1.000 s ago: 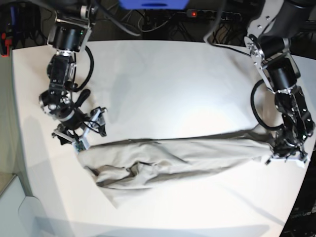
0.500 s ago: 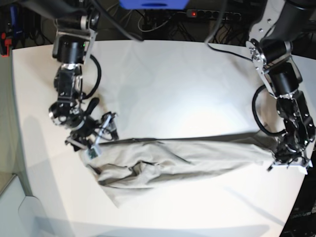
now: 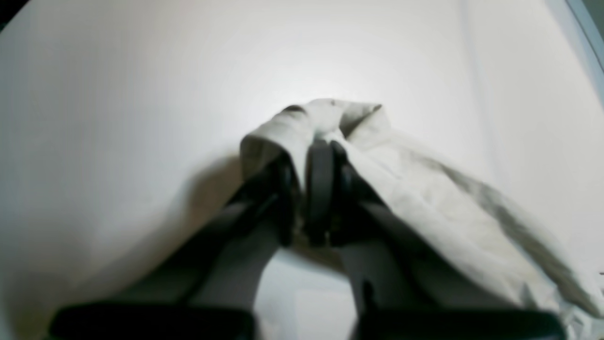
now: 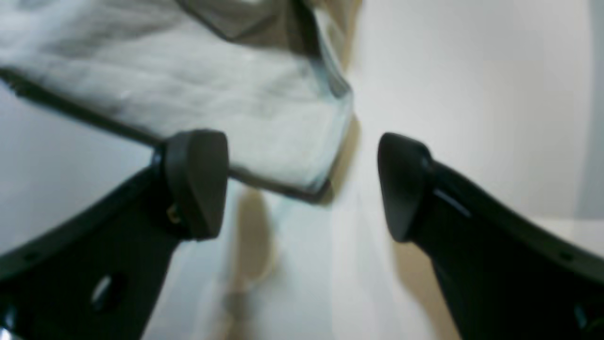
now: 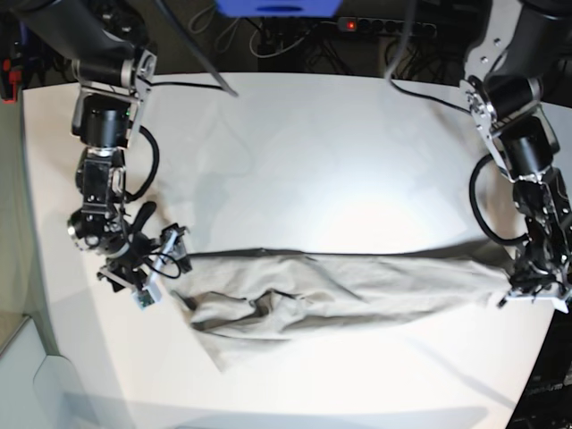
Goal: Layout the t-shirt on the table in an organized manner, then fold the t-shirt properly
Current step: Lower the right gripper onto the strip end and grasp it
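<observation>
Grey-beige t-shirt [image 5: 357,290] lies stretched across the frame's lower middle on the table [image 5: 295,152]. My left gripper [image 3: 314,189] pinches its end; my right gripper [image 4: 302,186] gapes empty. I'd regrasp that corner, then spread gently.

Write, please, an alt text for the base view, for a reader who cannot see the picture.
A grey-beige t-shirt lies stretched in a long wrinkled band across the white table. The left gripper, at the picture's right, is shut on one end of it. The right gripper, at the picture's left, stands open beside the other end.
</observation>
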